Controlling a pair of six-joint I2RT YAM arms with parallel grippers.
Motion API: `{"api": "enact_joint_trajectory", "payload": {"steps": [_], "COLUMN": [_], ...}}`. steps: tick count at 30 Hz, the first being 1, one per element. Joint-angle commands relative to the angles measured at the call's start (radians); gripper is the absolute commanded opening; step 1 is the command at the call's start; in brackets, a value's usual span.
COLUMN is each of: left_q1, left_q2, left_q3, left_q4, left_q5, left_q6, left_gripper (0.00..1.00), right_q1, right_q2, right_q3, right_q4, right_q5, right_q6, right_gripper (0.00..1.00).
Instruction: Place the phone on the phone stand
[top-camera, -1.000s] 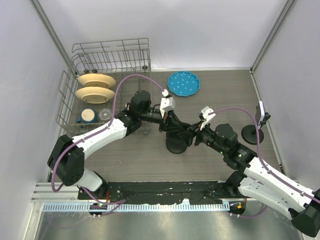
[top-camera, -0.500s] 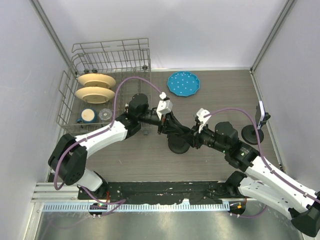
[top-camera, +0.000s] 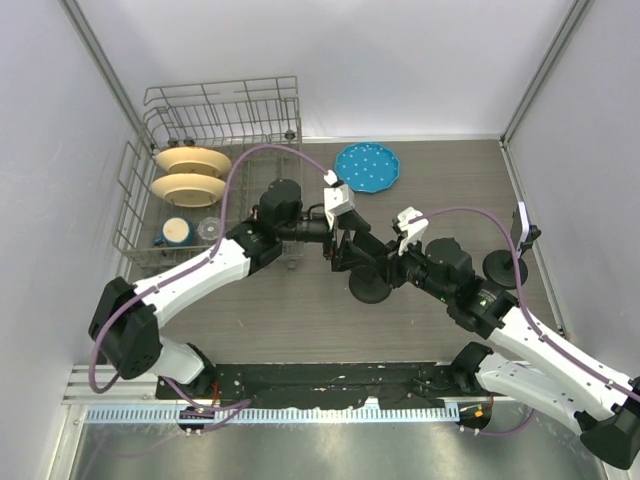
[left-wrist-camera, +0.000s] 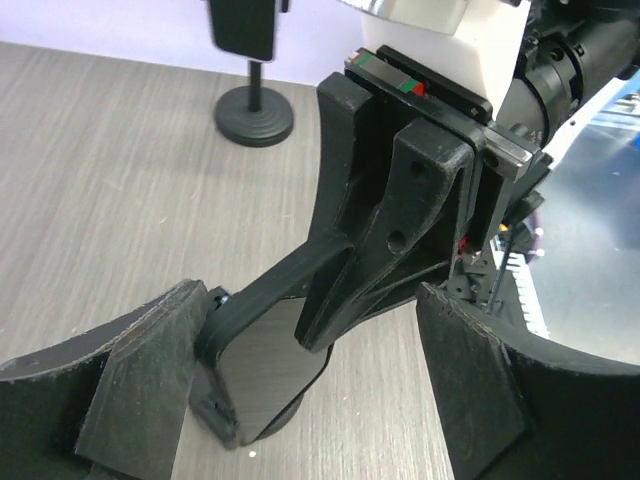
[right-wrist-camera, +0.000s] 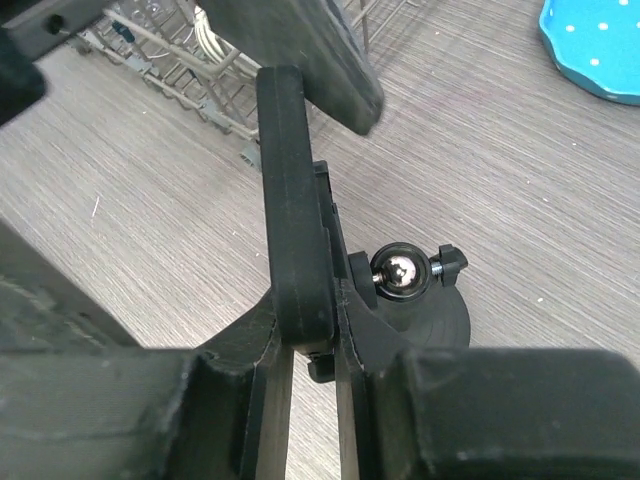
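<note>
Ok, status, big to small. Table (top-camera: 440, 180): dish rack (top-camera: 220, 110) far left, both arms meeting at mid-table.

Two stands out there. The phone stand (top-camera: 370, 290) that matters has its round base right under the two hands. The second stand (top-camera: 503, 267) is well apart by the right edge, with something dark clipped on top. Can't tell what.

Right hand (right-wrist-camera: 305, 320): closed flat on the phone (right-wrist-camera: 290, 180), one pad on each face, with the grip at its near end. Left hand (left-wrist-camera: 310, 298): wide open and holding nothing. Its fingers (left-wrist-camera: 140, 385) straddle the phone and the right hand's finger with a clear gap on the right side only.

Phone is off the table, edge-on to the right wrist cam. Its long axis runs straight out along the right hand's fingers toward the left hand. Its glossy face is tilted toward the left wrist cam.

Key relation: the stand's ball joint (right-wrist-camera: 400, 272) sits just beside the phone's back face, low and to the right of it, with the base directly below. A bracket looks to bridge joint and phone, but I can't tell if the phone is actually seated in it.

My read: the right hand has the phone and its stand together, and the move is to the far right, beside the other stand. The left hand only needs to back straight off without clipping the phone.
</note>
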Motion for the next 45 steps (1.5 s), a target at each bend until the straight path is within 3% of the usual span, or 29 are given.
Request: {"api": "enact_joint_trajectory", "payload": {"steps": [1, 5, 9, 10, 13, 22, 34, 37, 45], "left_q1": [-0.014, -0.014, -0.023, -0.029, -0.029, -0.172, -0.212, -0.227, -0.232], "left_q2": [-0.155, -0.232, -0.295, -0.302, -0.295, -0.295, -0.235, -0.209, -0.154], "left_q3": [0.039, 0.024, -0.010, -0.013, -0.004, -0.016, 0.001, 0.006, 0.015], "left_q4": [-0.060, -0.032, -0.001, -0.006, -0.057, -0.054, -0.087, -0.089, -0.103], "left_q5": [-0.140, -0.337, -0.661, -0.835, -1.048, -1.185, -1.175, -1.153, -1.130], "left_q6": [0.031, 0.021, 0.021, 0.008, 0.005, 0.198, 0.076, 0.067, 0.024], "left_gripper": [0.89, 0.89, 0.85, 0.85, 0.85, 0.85, 0.90, 0.91, 0.90], "right_q1": [-0.007, -0.008, -0.017, -0.023, -0.066, -0.353, -0.779, -0.917, -1.134], "right_q2": [0.019, 0.053, 0.102, 0.132, 0.190, 0.318, 0.502, 0.562, 0.697], "right_q3": [0.084, 0.130, 0.201, 0.237, 0.297, 0.406, 0.538, 0.552, 0.601], "right_q4": [0.069, 0.057, 0.058, 0.058, 0.061, 0.144, 0.258, 0.290, 0.386], "right_q5": [0.209, 0.319, 0.416, 0.422, 0.408, 0.209, 0.062, -0.055, -0.231], "right_q6": [0.045, 0.071, 0.073, 0.067, 0.057, 0.066, 0.039, 0.083, 0.146], "right_gripper": [0.01, 0.01, 0.01, 0.01, 0.01, 0.01, 0.01, 0.01, 0.01]}}
